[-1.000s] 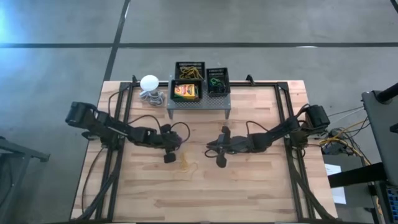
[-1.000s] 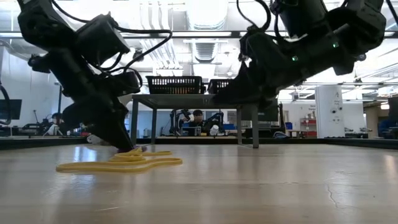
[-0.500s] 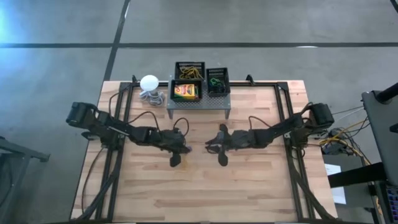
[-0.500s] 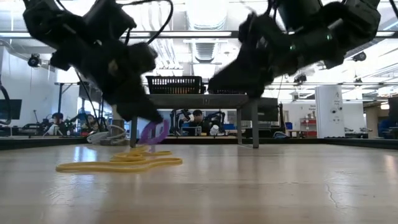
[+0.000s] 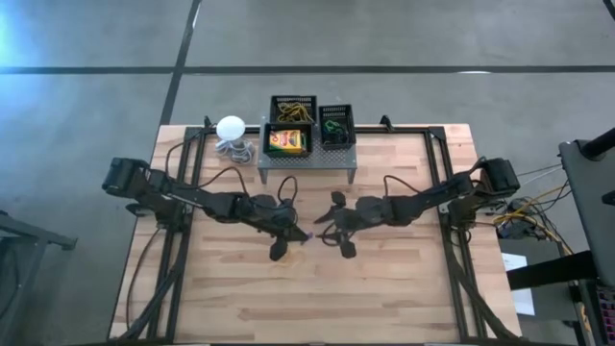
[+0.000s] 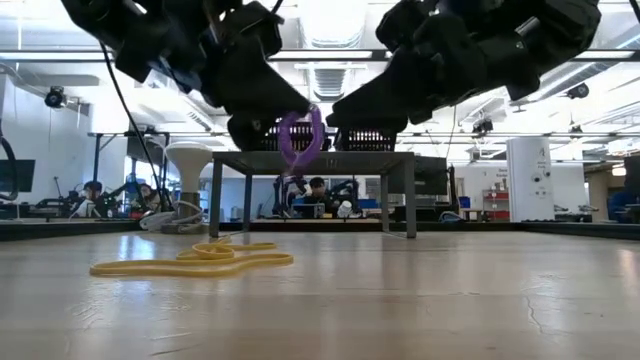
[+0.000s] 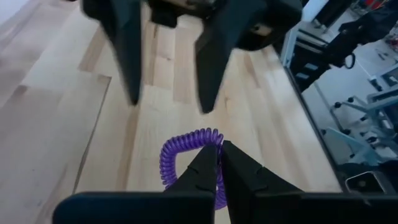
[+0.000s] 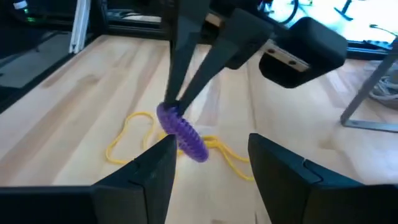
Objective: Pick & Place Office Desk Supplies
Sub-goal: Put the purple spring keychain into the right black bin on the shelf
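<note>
A purple coiled ring (image 7: 186, 149) hangs in the air over the middle of the table, with my left gripper (image 5: 304, 234) shut on it. My right gripper (image 8: 208, 163) faces it from the table's right side, open, its two fingers apart from the ring (image 8: 181, 132). The low view shows the ring (image 6: 298, 140) well above the wood. Yellow rubber bands (image 6: 190, 262) lie loose on the table below it. Black mesh trays (image 5: 293, 108) and a yellow-and-green box (image 5: 286, 142) sit on the grey stand (image 5: 307, 161) at the far edge. My left gripper pinches one side of the ring's coil (image 7: 213, 144) between its two fingertips. The fingers (image 8: 186, 81) slant down from the table's left side. The ring is lifted clear of the table and hangs at the fingertips toward my right gripper.
A white ball-shaped object with a coiled cord (image 5: 231, 130) stands at the far left beside the stand. The near half of the wooden table (image 5: 317, 298) is bare wood. People and desks show in the room beyond the table in the low view.
My left gripper has shut on the purple ring at the rubber bands, lifted it clear of the table and carried it up and toward the table's right. My right gripper has opened partway and risen a little. The rubber bands have stayed on the table.
</note>
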